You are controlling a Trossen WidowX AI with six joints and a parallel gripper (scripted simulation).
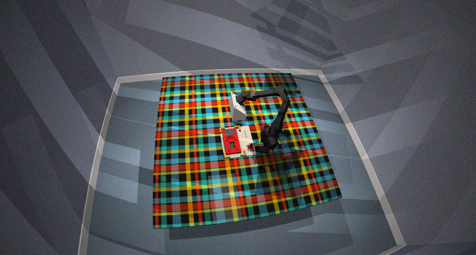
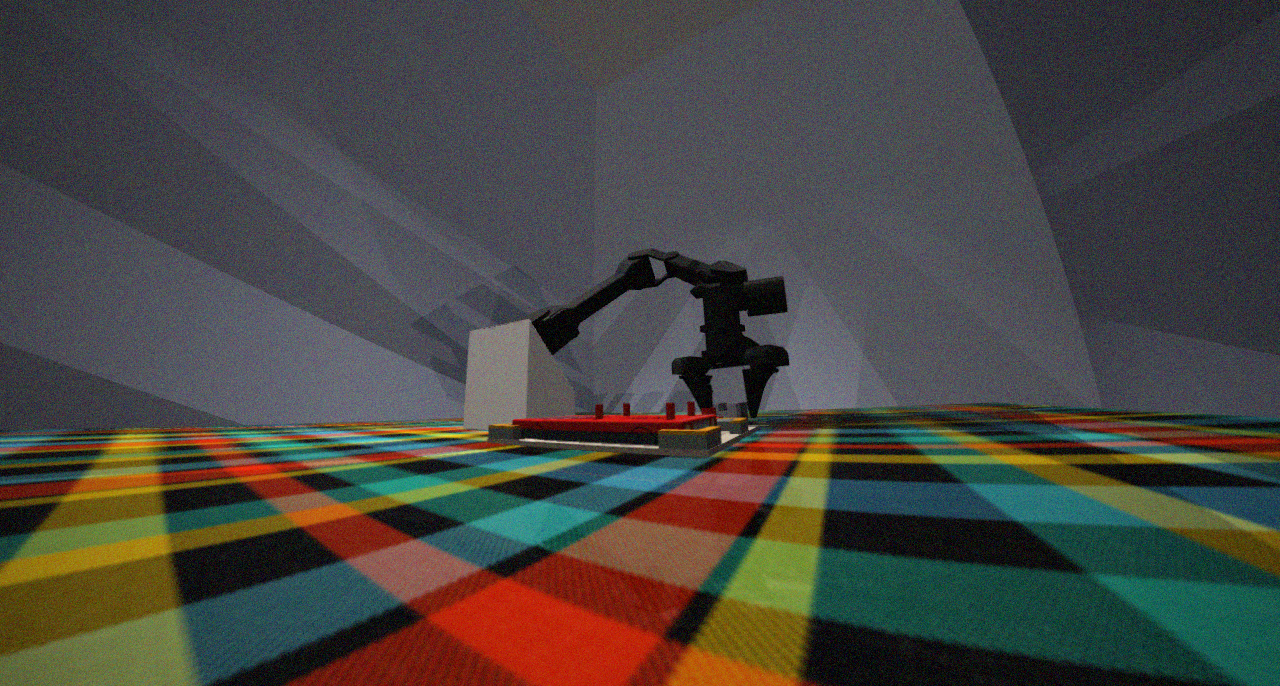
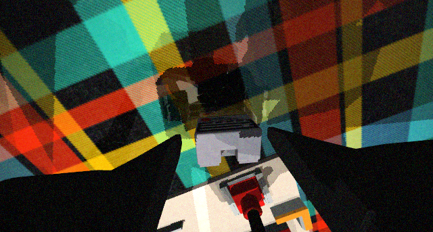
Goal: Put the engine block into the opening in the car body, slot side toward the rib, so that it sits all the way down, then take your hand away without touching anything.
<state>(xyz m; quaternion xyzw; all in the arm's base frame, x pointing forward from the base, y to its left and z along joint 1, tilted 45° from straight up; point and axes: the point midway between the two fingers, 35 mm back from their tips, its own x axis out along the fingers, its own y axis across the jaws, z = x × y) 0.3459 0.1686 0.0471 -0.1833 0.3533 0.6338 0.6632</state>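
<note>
The engine block (image 3: 228, 145) is a light grey block with a dark ribbed face and a notch on the side toward the board. It stands on the plaid cloth just beyond the board's edge. My gripper (image 3: 224, 134) (image 2: 729, 411) is open, pointing down, with one finger on each side of the block; a gap shows at both sides in the wrist view. The arm mostly hides the block in the top view. The red car body (image 1: 227, 147) (image 2: 581, 423) lies on the board, and its opening (image 1: 232, 145) shows no block. The rib cannot be made out.
The cream board (image 1: 247, 139) (image 3: 183, 210) has orange-topped corner brackets (image 1: 244, 152) (image 3: 289, 212). A red part (image 1: 250, 146) (image 3: 244, 189) with a black rod (image 3: 256, 222) sits in a grey holder at the board's near edge, close to the fingers. A white wedge (image 1: 238, 110) (image 2: 498, 373) carries the arm.
</note>
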